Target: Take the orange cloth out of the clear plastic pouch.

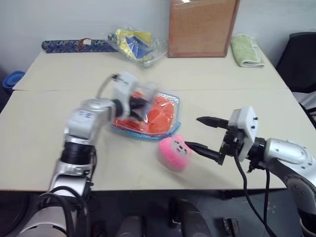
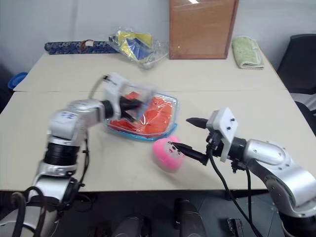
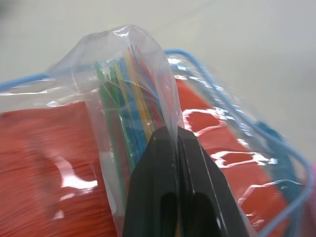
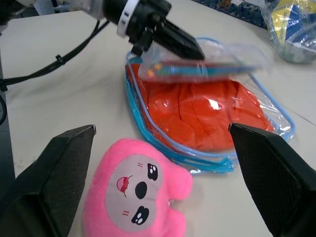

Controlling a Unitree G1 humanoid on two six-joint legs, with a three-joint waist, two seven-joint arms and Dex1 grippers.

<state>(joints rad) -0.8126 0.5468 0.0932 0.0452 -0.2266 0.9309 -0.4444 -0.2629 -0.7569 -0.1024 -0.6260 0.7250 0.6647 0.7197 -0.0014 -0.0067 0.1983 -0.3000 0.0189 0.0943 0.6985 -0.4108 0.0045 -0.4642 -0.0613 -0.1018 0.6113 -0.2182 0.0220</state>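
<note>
A pale beige table (image 1: 207, 79) fills the scene, with a grey wall behind it. The clear plastic pouch (image 4: 266, 116) lies flat near the table's middle, the orange cloth (image 4: 207, 118) inside it, its light blue zip edging running round the rim. The left tool (image 4: 185, 47) is over the pouch's left part, its two black fingers (image 3: 168, 197) pressed together on a small clear packet of coloured sticks (image 3: 129, 98), which hangs just above the pouch. A pink plush toy (image 1: 174, 152) lies just in front of the pouch, at its near edge. The right tool (image 1: 205, 134) stands to the right of the pouch, close beside the toy, its fingers spread wide with nothing between them. Bare table lies open right of the pouch and behind it. Well behind the pouch, along the far edge, are a wrinkled clear bag with yellow and blue items (image 1: 136, 45), a brown board (image 1: 202, 27), a pale green towel (image 1: 246, 50) and a dark patterned roll (image 1: 76, 45).
</note>
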